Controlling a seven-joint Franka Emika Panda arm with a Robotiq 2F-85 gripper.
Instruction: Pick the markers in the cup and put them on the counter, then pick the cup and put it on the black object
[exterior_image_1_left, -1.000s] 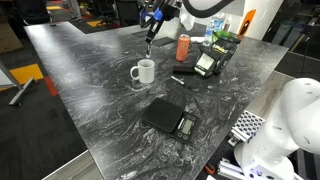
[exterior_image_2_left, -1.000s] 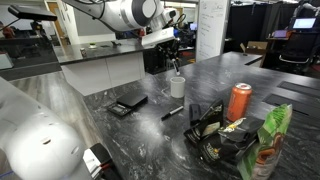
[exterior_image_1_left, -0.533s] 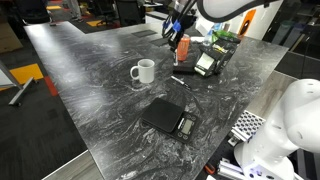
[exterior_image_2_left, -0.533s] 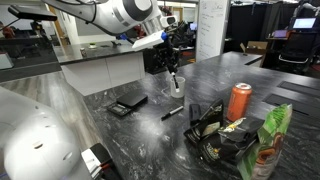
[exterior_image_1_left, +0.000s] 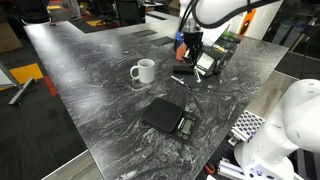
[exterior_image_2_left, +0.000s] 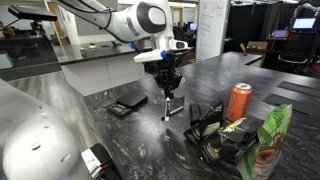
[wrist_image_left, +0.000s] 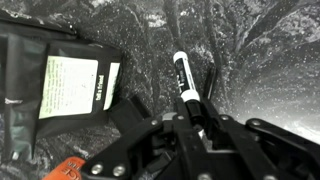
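Arm (exterior_image_2_left: 120, 20) reaches over the far side of the counter (exterior_image_1_left: 100, 60). The hand (exterior_image_2_left: 168, 88) points downward, low over the surface.

Hand state: fingers (wrist_image_left: 222, 128) pressed in on either side of one marker. The held marker (wrist_image_left: 183, 80) has a white barrel with dark printing. In the wrist view it runs out from between the fingers. In an exterior view it hangs roughly upright below the hand (exterior_image_1_left: 189, 60). I cannot tell whether its lower end touches the counter.

Loose marker (exterior_image_1_left: 181, 82): lies flat on the counter, near the hand and on the side toward the black object. In an exterior view it (exterior_image_2_left: 172, 112) lies just left of the held marker (exterior_image_2_left: 167, 101).

Cup (exterior_image_1_left: 143, 71): white, upright on the counter, handle toward the camera's left, well apart from the hand. Its contents are not readable at this size.

Black object (exterior_image_1_left: 168, 117): flat on the counter, nearer the front edge, apart from the cup. Display end faces the camera's right. Also seen in another exterior view (exterior_image_2_left: 128, 105).

Nearby: an orange-red drink can (exterior_image_2_left: 239, 102) and a black package (wrist_image_left: 70, 85) with a white label, both just beside the hand. The can is partly hidden behind the hand in an exterior view.
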